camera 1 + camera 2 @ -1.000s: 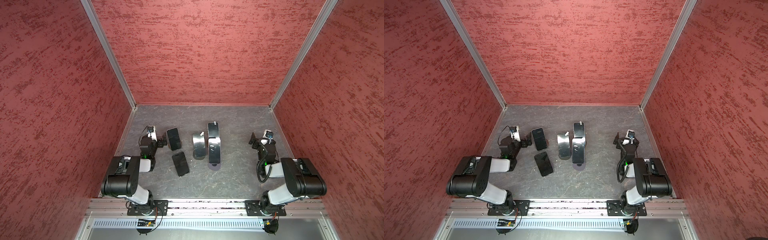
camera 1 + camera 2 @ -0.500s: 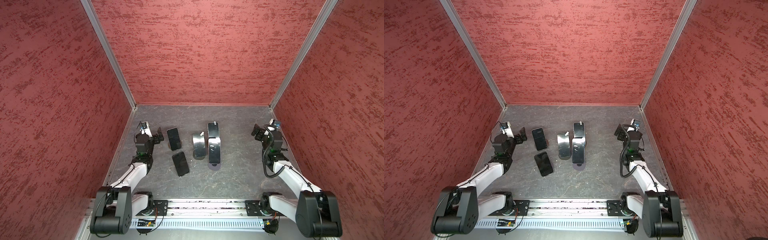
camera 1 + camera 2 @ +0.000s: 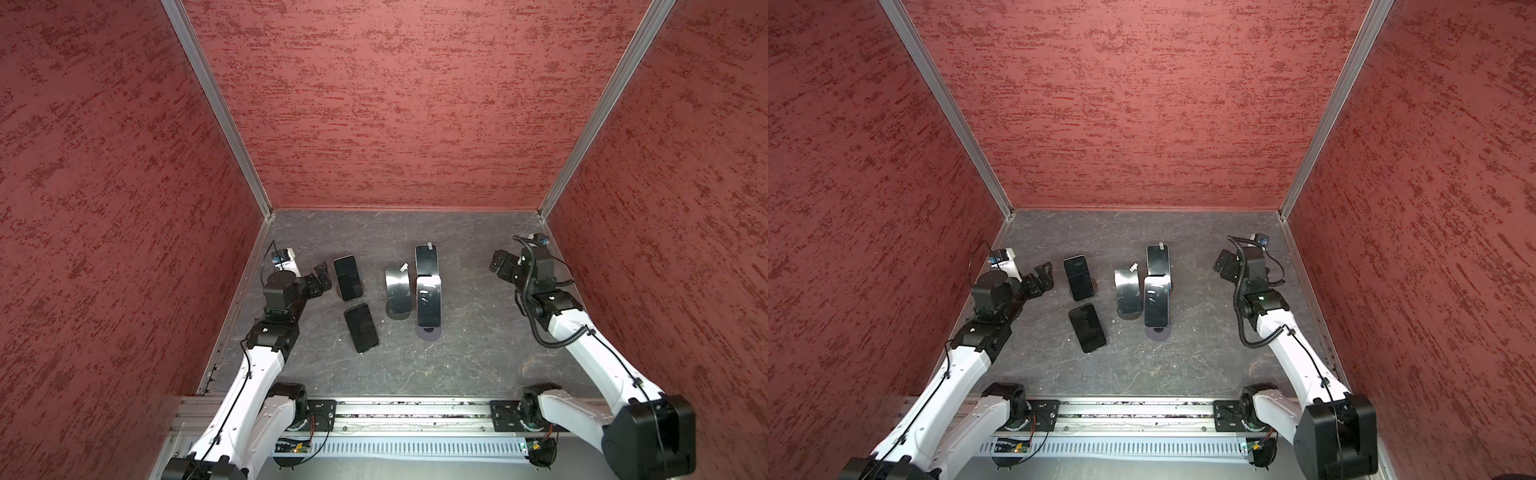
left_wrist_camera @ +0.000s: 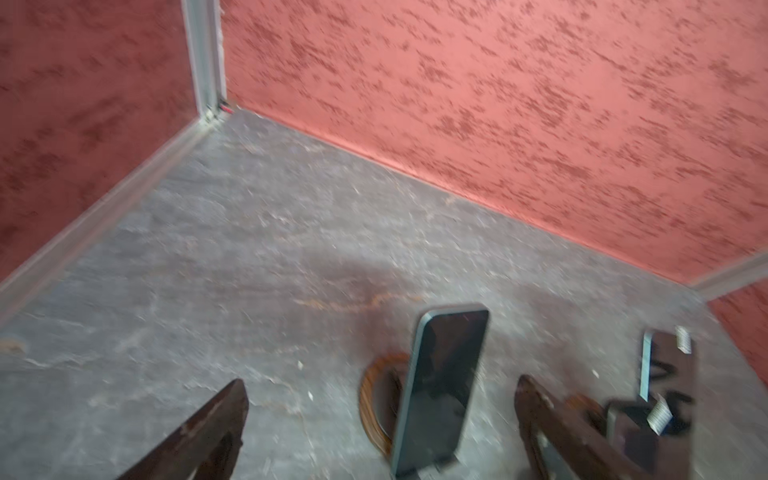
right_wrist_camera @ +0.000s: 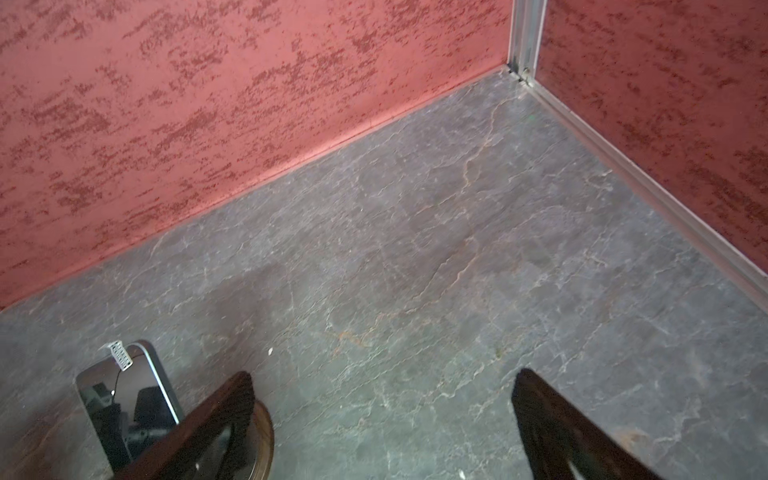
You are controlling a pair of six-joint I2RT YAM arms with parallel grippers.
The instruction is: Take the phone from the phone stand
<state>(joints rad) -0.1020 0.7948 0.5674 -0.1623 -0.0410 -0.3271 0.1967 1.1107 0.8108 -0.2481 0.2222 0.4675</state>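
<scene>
1. Progress: removal has not begun; neither arm holds anything; the whole job is left, namely close in, grip, lift clear and set down.
2. Left gripper (image 3: 323, 277): its fingers (image 4: 208, 432) are spread wide with nothing between them; it stands just beside the dark phone (image 3: 347, 277) at the left of the group, without touching it.
3. Task item: in the left wrist view the dark phone (image 4: 442, 386) leans upright on its phone stand, whose round brown base (image 4: 374, 399) shows behind it; judged the likeliest target because it is nearest an open gripper, though the pictures do not settle which stand is meant.
4. Right gripper (image 3: 498, 266): fingers spread wide and empty; it is near the right wall, well apart from every phone; its wrist view catches only 1 tagged phone (image 5: 124, 399) at the edge.
5. Other items: 1 flat phone (image 3: 361, 327) lies on the floor just in front of the dark phone; a cluster of 3 glossy phones (image 3: 428, 301) stands upright at the centre; a round foot shows under the nearest of these; supports for the other 2 cannot be told.
6. Surface: the floor (image 3: 478, 365) is grey, slate-patterned, veined and matt; a few pale specks; no spill seen.
7. Room: 3 red mottled walls (image 3: 395, 104) enclose the floor; aluminium posts (image 3: 216, 104) mark the corners; a front rail (image 3: 415, 409) carries both arm bases.
</scene>
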